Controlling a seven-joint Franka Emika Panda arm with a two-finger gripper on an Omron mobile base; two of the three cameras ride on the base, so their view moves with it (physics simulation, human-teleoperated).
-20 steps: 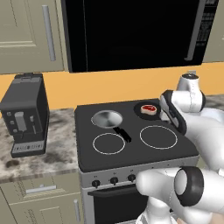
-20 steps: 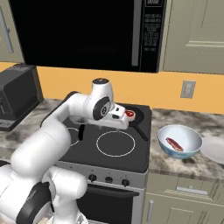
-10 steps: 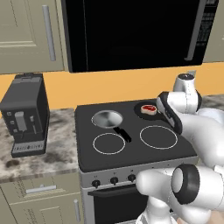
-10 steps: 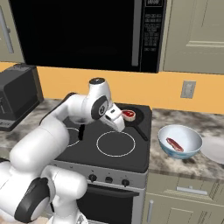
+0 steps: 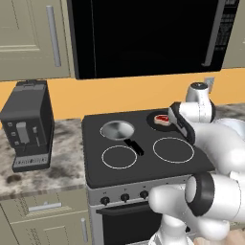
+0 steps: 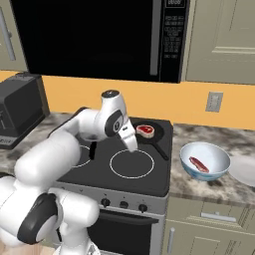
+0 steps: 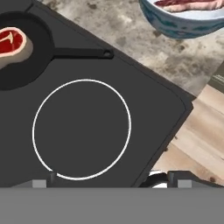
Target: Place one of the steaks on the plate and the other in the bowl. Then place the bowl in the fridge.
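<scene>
Gripper [image 6: 132, 145] drifted off steak [image 6: 145, 130], now beside it, jaws wide.

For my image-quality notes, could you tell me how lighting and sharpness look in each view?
Left base view: flat, even light, sharp throughout. Right base view: the same, bowl crisp, little shadow. Hand view: slightly soft, steak edges blurry, no glare.

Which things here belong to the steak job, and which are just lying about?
Job:
- steak in the black pan
- steak in the bowl
- bowl
- plate, right of the bowl

Lying about:
- black pan, though it holds a steak
- grey pan
- coffee machine
- microwave
- wall socket
</scene>
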